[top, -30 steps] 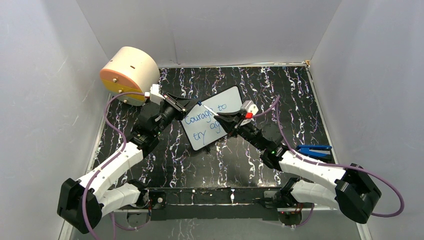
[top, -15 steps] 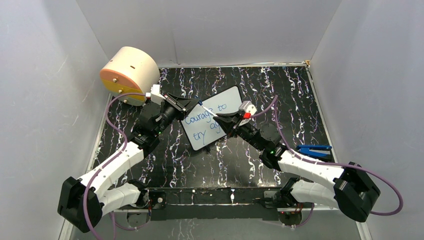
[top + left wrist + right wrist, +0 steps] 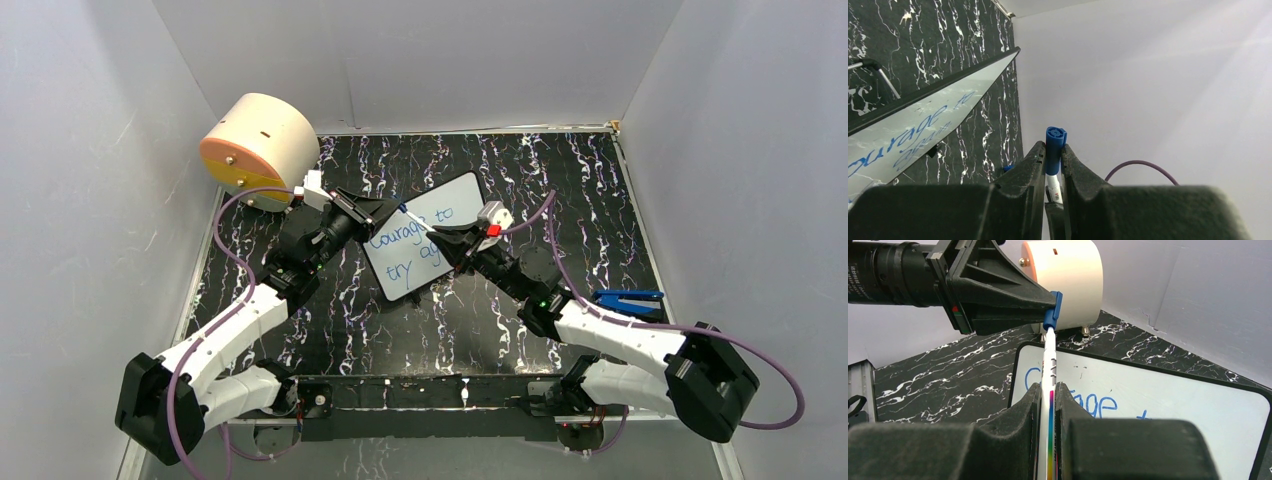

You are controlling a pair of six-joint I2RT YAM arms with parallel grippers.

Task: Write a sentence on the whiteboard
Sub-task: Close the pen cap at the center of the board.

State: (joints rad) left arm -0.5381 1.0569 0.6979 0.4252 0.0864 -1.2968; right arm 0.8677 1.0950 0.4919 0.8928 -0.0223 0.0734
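Note:
The whiteboard (image 3: pixel 462 192) lies tilted on the dark marbled table, with the sentence (image 3: pixel 395 240) in blue, showing "Courage to" above "try ag"; the rest is hidden by my right gripper. My left gripper (image 3: pixel 395 208) is shut on the blue cap (image 3: pixel 1055 142) at the end of a white marker (image 3: pixel 415 222). My right gripper (image 3: pixel 435 237) is shut on the marker's body (image 3: pixel 1050 360), above the board (image 3: pixel 1173 390). In the right wrist view the cap (image 3: pixel 1053 310) sits on the marker's tip, held by the left fingers (image 3: pixel 1013 295). The board (image 3: pixel 948 100) shows at a steep slant in the left wrist view.
A cream-and-orange drum (image 3: pixel 258 145) stands at the back left, close behind the left gripper. A blue clip-like object (image 3: pixel 628 298) lies at the right side by the right arm. Grey walls enclose the table on three sides.
The right wrist has stayed essentially in place. Both grips on the marker and cap are unchanged.

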